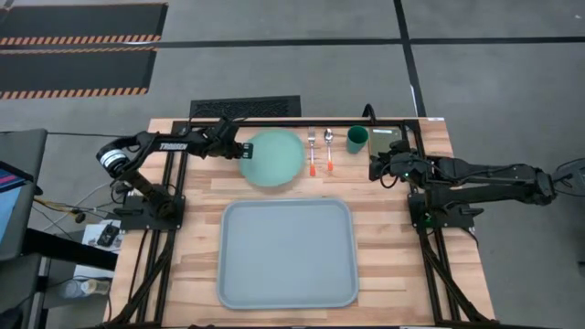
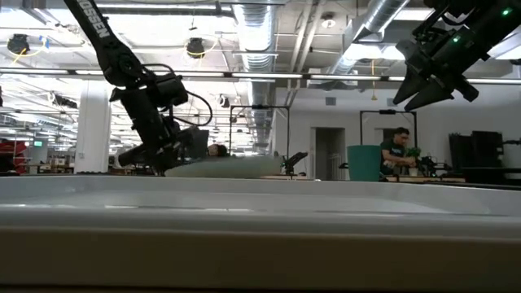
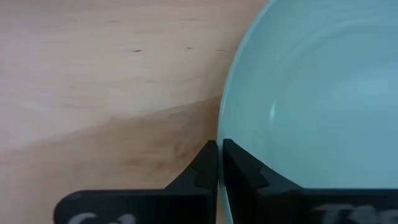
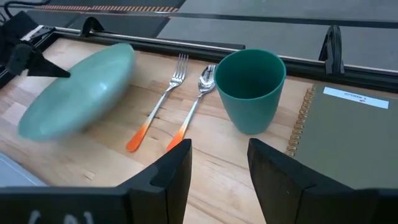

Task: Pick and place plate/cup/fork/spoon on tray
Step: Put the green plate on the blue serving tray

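Note:
The mint-green plate (image 1: 274,157) is at the table's far middle, beyond the grey-blue tray (image 1: 287,274). My left gripper (image 1: 240,149) is shut on the plate's left rim. The plate also shows in the left wrist view (image 3: 311,87) and, tilted, in the right wrist view (image 4: 78,90). The fork (image 1: 312,151), the spoon (image 1: 329,152) and the teal cup (image 1: 356,139) stand in a row to the plate's right, resting on the table. My right gripper (image 1: 375,167) is open and empty, above the table near the cup (image 4: 249,87). My left gripper pinches the plate's rim on its left side (image 3: 221,134), one finger over the rim and one under it. The fingers come steeply down from the table's left. The plate is tilted in the hold; whether its far side touches the table I cannot tell.
An olive-green notebook (image 1: 388,142) lies right of the cup, at the table's far right. The fork (image 4: 163,102) and spoon (image 4: 194,106) lie side by side, handles toward the tray. Black frame rails run along the table's far edge (image 1: 302,121).

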Controlling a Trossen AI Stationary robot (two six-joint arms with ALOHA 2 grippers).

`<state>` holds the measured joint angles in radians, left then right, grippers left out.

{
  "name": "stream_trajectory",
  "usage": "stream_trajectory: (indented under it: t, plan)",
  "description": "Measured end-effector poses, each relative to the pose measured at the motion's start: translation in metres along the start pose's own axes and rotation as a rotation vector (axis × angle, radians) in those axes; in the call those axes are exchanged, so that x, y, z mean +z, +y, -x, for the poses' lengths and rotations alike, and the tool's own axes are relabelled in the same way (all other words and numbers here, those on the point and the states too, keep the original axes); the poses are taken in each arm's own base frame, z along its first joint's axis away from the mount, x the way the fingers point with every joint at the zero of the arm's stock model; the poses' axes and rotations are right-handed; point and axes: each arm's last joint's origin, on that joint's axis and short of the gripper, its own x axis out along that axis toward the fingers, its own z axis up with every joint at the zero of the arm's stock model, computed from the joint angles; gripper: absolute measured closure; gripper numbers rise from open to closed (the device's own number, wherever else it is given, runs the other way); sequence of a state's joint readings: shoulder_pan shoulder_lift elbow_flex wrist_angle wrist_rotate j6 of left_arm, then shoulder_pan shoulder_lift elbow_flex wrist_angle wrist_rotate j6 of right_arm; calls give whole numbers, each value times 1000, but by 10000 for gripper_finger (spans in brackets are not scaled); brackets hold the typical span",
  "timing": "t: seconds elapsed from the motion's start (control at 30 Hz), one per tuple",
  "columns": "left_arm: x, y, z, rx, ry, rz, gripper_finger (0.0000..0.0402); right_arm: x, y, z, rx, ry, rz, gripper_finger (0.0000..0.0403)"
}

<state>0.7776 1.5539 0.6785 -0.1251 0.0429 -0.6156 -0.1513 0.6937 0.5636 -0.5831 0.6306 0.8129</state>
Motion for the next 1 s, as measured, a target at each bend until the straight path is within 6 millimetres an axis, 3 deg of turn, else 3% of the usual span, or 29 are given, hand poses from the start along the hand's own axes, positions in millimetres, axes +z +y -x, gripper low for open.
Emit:
stream_trajectory:
  t: [0.27,0.53,0.73,1.0]
  plan:
    - [4,-11,27,-60,-71,9,401,0,0,0,1,0,-7,221]
    - [2,-26,72,-171,-161,-19,401,0,0,0,2,1,-8,221]
    - [-22,-35,105,-221,-112,-97,401,0,1,0,6,-2,-13,221]
    - [-69,-54,140,-327,9,-212,401,1,2,0,15,-10,-22,221]
